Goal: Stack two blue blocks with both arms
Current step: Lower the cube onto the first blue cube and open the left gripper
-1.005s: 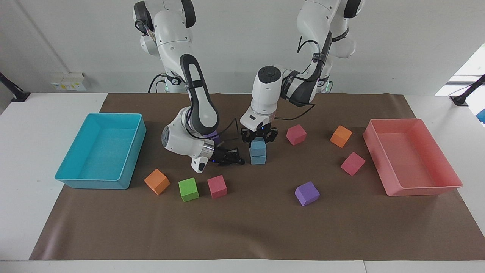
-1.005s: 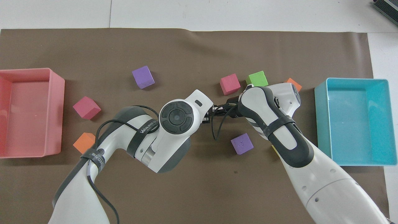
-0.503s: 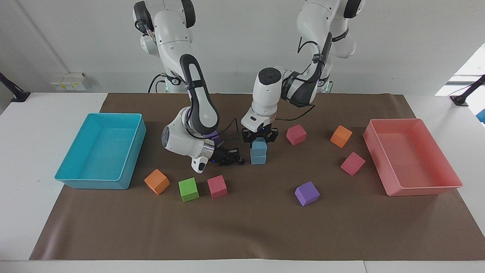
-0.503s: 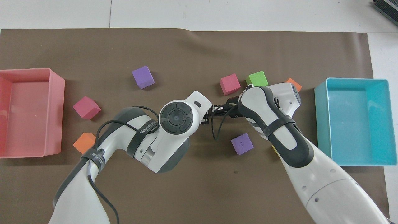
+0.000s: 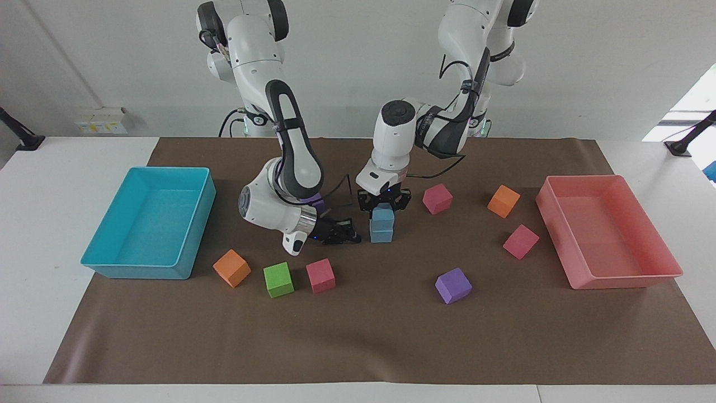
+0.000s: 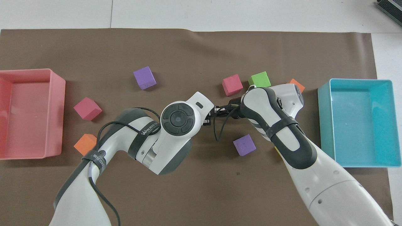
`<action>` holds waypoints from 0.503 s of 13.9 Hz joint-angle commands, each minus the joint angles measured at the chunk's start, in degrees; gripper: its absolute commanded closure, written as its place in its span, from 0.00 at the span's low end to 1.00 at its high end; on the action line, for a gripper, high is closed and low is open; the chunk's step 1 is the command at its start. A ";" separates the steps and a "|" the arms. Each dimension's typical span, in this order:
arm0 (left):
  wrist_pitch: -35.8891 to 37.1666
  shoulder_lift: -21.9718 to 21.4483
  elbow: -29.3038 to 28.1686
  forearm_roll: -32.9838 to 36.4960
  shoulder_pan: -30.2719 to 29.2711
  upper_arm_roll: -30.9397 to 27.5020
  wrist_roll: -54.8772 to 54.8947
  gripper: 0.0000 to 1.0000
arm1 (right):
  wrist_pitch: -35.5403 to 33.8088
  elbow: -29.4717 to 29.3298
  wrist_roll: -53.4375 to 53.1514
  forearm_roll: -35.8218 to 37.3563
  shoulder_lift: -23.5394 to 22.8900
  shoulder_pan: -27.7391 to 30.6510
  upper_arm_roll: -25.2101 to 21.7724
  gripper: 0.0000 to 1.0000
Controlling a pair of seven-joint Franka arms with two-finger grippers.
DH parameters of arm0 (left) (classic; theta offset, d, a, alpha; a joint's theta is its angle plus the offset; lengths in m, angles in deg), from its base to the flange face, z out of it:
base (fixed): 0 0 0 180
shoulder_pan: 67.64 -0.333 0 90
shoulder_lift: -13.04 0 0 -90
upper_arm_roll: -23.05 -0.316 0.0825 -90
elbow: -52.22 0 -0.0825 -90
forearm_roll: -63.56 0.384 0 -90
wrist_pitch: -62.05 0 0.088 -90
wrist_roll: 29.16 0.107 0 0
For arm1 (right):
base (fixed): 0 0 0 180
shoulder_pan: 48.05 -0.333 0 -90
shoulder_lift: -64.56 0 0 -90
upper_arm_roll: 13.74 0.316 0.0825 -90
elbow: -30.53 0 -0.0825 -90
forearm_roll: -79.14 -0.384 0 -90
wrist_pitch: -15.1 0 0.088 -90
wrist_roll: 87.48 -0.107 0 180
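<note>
Cubes lie spread on the brown mat (image 5: 358, 336). Nearest to the robots is a purple cube (image 6: 244, 145), just to the left of the right arm. Next comes the stack of the two blue blocks (image 5: 382, 225), one on the other, at the middle of the mat. The left gripper (image 5: 384, 206) comes down from above with its fingers closed on the upper blue block. The right gripper (image 5: 342, 232) is low over the mat just beside the stack, toward the right arm's end, fingertips together and holding nothing. Farther from the robots lie an orange cube (image 5: 231, 268), a green cube (image 5: 278, 279), a pink cube (image 5: 320, 275) and another purple cube (image 5: 453, 285).
</note>
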 commanded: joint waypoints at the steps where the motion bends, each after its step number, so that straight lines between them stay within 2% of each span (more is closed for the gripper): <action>1: -1.25 -0.25 -0.90 1.22 0.79 -0.80 -1.28 0.57 | 0.53 0.75 1.30 -0.03 0.78 0.10 0.15 1.00; 3: -1.25 -0.25 -0.90 1.22 0.79 -0.80 -1.28 0.45 | 0.53 0.75 1.21 -0.03 0.78 0.10 0.15 1.00; 5: -1.51 -0.25 -0.90 1.22 0.70 -0.80 -1.19 0.39 | 0.53 0.75 1.21 -0.03 0.78 0.10 0.15 1.00; 7: -1.60 -0.25 -0.90 1.22 0.70 -0.80 -1.19 0.38 | 0.53 0.75 1.21 -0.03 0.78 0.10 0.15 1.00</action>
